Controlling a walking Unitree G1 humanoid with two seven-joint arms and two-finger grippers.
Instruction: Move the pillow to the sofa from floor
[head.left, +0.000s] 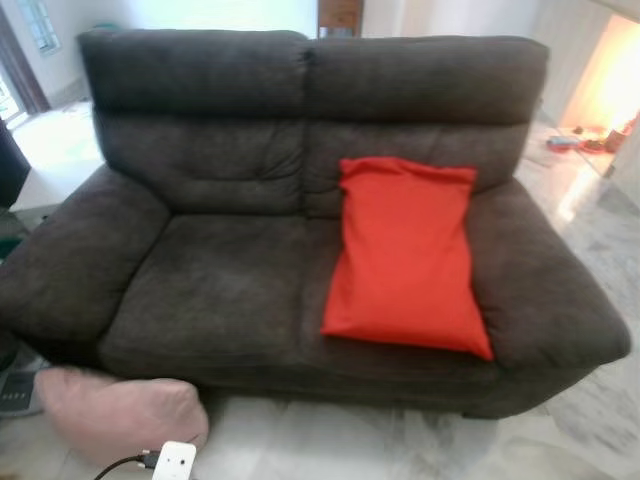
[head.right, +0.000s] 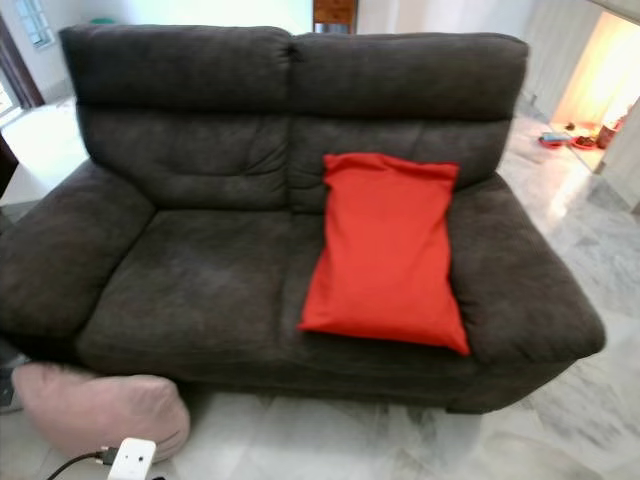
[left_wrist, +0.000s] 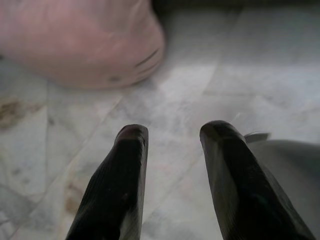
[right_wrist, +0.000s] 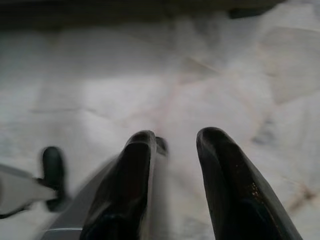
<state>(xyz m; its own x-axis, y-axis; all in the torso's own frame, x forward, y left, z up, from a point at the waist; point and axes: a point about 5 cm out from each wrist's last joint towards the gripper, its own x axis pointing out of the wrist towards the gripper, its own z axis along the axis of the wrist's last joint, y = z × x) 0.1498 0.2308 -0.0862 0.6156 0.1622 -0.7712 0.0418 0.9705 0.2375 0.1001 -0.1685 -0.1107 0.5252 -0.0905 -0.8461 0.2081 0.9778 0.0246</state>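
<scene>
Red pillow (head.left: 405, 255) rests on sofa (head.left: 220, 270); I judge pink pillow (head.left: 115, 410) remains on floor (left_wrist: 200, 100). Left gripper (left_wrist: 172, 132) and right gripper (right_wrist: 175, 137): fingers apart, empty.

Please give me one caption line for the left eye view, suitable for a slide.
Red rectangular fabric pillow leaning on the dark brown upholstered sofa; pale pink soft cushion lying on the marble floor.

Both arms low, grippers pointed down at floor.
Left gripper (left_wrist: 172, 132) empty, two black fingers (left_wrist: 125, 170) parted with a clear gap, tips rounded, off the surface. Right gripper (right_wrist: 175, 137) likewise empty, fingers (right_wrist: 225, 170) spread apart, hanging above the floor, touching nothing.
</scene>
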